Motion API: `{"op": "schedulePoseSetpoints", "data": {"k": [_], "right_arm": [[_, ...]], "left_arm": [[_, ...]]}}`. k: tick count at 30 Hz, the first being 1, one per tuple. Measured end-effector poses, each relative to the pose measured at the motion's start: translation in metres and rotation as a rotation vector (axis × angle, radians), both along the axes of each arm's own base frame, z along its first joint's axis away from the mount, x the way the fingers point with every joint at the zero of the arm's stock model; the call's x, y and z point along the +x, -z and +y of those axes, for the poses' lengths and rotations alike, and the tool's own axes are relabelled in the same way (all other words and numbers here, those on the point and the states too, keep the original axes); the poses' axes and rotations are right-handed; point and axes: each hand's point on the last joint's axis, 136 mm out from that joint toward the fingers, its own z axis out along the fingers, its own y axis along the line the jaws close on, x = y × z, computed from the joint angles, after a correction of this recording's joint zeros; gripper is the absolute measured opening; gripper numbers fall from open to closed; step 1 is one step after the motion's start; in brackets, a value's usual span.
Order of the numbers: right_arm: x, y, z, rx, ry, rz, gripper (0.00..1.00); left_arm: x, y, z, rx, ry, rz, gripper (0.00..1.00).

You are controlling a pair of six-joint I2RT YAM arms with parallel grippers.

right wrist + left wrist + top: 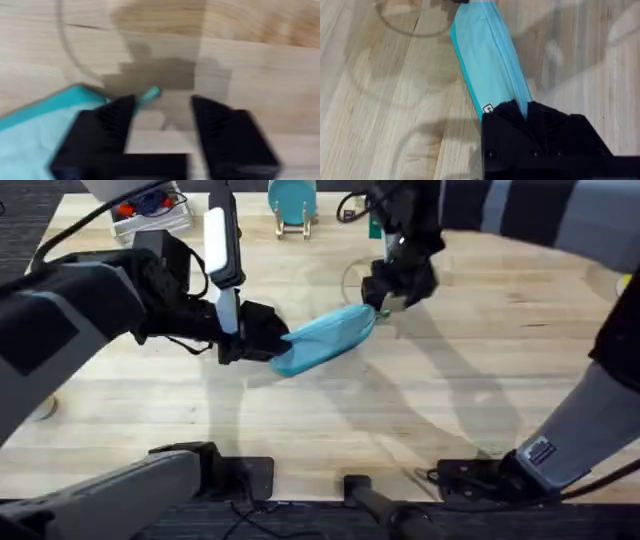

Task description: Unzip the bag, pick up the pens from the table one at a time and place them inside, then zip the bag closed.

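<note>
The table is pale planked wood. Across its middle the light-blue bag lies slanted, one end nearer and to the left, the other farther and to the right. The left gripper is clamped tight on the near-left end of the bag (its black fingers pinch the fabric just beside a small white tag). The right gripper sits at the far-right end with its jaws spread apart, the little teal pull tab just beside one finger.
</note>
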Motion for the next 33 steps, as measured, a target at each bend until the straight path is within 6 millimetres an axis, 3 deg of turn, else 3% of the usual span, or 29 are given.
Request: {"op": "schedulePoseSetpoints", "data": {"k": [2, 3, 4, 11, 15, 22, 27, 33], "right_arm": [[0.001, -0.016, -0.007, -0.024, -0.015, 0.015, 0.864], [0.001, -0.026, -0.008, -0.033, -0.033, 0.025, 0.963], [0.000, -0.039, -0.008, -0.038, -0.051, 0.034, 0.987], [-0.006, -0.122, -0.003, -0.052, -0.245, 0.032, 0.996], [-0.006, -0.155, 0.003, -0.035, -0.322, -0.037, 0.996], [-0.026, -0.207, -0.006, -0.004, -0.373, -0.158, 0.996], [-0.045, -0.234, -0.004, 0.058, -0.470, -0.237, 0.996], [-0.086, -0.229, -0.016, 0.084, -0.620, -0.290, 0.995]], "left_arm": [[0.000, 0.000, 0.000, 0.001, -0.001, 0.000, 0.044], [0.000, 0.000, 0.000, 0.001, -0.001, 0.000, 0.044], [0.000, 0.000, 0.000, 0.001, -0.001, 0.000, 0.044], [0.000, 0.000, 0.000, 0.002, -0.001, 0.000, 0.044], [0.000, 0.000, 0.000, 0.002, -0.001, 0.000, 0.044], [0.000, 0.000, 0.000, 0.001, -0.001, 0.000, 0.046], [-0.001, 0.000, 0.000, 0.001, -0.001, 0.004, 0.084], [-0.001, 0.000, 0.000, 0.001, -0.001, 0.004, 0.084]]}}
